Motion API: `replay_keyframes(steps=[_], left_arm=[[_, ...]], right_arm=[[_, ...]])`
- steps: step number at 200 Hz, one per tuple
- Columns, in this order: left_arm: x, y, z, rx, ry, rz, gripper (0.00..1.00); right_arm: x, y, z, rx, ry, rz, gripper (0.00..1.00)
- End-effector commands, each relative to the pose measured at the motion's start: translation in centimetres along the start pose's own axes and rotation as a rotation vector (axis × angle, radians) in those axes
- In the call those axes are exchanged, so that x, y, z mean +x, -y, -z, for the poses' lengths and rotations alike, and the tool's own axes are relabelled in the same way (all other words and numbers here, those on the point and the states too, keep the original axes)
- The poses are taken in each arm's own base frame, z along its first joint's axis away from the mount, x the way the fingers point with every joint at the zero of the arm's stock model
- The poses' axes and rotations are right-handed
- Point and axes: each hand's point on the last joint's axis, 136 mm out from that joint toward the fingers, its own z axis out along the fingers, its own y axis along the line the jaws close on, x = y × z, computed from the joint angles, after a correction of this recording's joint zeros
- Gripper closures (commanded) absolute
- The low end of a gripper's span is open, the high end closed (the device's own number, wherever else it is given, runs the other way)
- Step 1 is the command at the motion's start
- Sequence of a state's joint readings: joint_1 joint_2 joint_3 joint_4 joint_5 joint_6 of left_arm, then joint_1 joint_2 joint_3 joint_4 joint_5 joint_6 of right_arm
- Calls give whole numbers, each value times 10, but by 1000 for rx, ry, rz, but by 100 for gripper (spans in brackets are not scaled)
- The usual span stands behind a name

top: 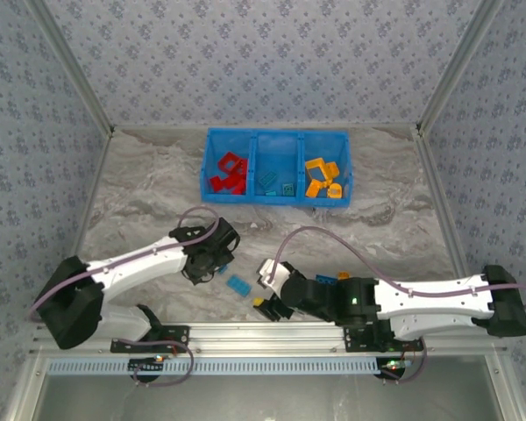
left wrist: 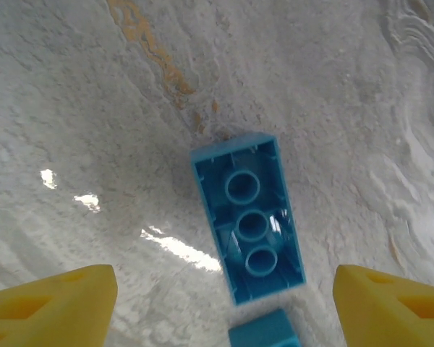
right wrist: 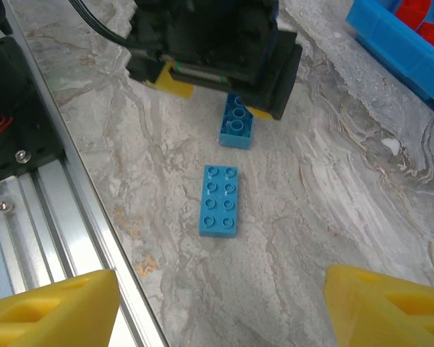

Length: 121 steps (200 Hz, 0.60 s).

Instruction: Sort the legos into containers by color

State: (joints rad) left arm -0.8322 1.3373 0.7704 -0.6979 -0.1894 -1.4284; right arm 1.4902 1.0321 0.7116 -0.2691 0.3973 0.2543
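A teal brick (left wrist: 247, 217) lies upside down on the marble table, its three tubes showing, and a second teal piece (left wrist: 264, 331) sits just below it. My left gripper (left wrist: 224, 311) hovers open over them, yellow fingers (left wrist: 50, 303) wide apart. In the right wrist view the left gripper (right wrist: 210, 50) stands over that upturned brick (right wrist: 236, 124), and a flat studded teal brick (right wrist: 219, 200) lies ahead of my open right gripper (right wrist: 220, 311). From above, the studded brick (top: 238, 284) lies between the left gripper (top: 212, 263) and right gripper (top: 267, 294). The blue bin (top: 276, 200) holds red, teal and orange bricks, left to right.
The aluminium rail (right wrist: 65, 210) at the table's near edge runs close to the left of the right gripper. The bin's corner (right wrist: 398, 43) shows far right. A small blue piece (top: 324, 279) and a yellow one (top: 344, 276) sit by the right arm's wrist.
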Motion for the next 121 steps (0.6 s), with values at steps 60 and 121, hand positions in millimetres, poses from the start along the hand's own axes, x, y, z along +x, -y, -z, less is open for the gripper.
replay_keyframes(steps=[60,121], left_arm=[[-5,14,-34,1,-49,107,40],[-7,18,-35,13,-33,87,71]], right_arm=[[-20,1,2,25,59,-37,23],[-23,13,6,61,70,-56,24]])
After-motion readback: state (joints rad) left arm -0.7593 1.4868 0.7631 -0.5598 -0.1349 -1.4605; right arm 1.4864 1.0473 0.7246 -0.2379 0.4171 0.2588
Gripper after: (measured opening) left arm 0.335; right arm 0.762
